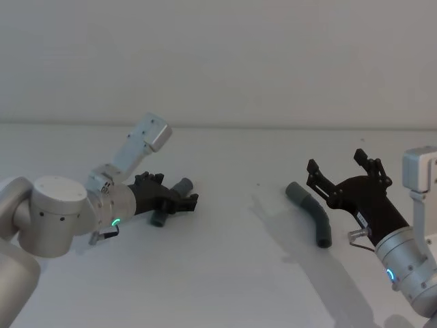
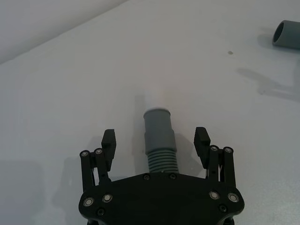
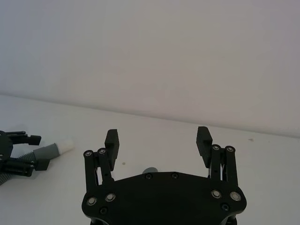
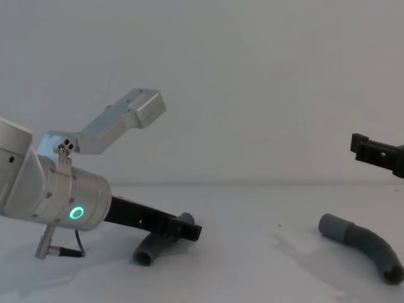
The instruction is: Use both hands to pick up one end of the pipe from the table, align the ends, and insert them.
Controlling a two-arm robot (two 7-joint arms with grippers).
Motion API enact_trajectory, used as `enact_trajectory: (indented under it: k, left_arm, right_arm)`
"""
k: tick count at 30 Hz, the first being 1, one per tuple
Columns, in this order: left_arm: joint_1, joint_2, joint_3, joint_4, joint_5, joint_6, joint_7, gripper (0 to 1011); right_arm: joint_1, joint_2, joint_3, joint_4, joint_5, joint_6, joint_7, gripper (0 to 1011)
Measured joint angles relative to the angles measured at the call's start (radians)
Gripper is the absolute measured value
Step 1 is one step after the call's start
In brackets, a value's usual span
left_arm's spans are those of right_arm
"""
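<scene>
Though ungripped, pipe (image 2: 159,137) inside left claw (image 2: 155,135)

Quick count on the one white table (image 1: 225,280): two ribbed hose pieces, the left hose piece (image 4: 150,250) toward the table's left edge and the right hose piece (image 1: 313,210) toward its right edge. That makes two smooth grey cuffs, the spigot cuff (image 2: 158,124) and the socket cuff (image 4: 331,225), with just one white tip (image 2: 153,99) between them. And two black grippers, the left gripper (image 1: 187,202) and the right gripper (image 3: 158,138), with two fingers apiece!
</scene>
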Motion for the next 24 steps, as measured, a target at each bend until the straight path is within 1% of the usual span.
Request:
enact_trajectory:
  k: [13,24]
  left_arm:
    - [0.016,-0.002,-0.008,-0.021,0.007,0.021,0.001,1001]
    - [0.035,-0.008,-0.022,-0.04,0.01,0.041,0.012,1001]
  right_arm:
    - [0.0,0.0,0.0,0.0,0.0,0.0,0.0,1001]
    - [0.0,0.0,0.0,0.0,0.0,0.0,0.0,1001]
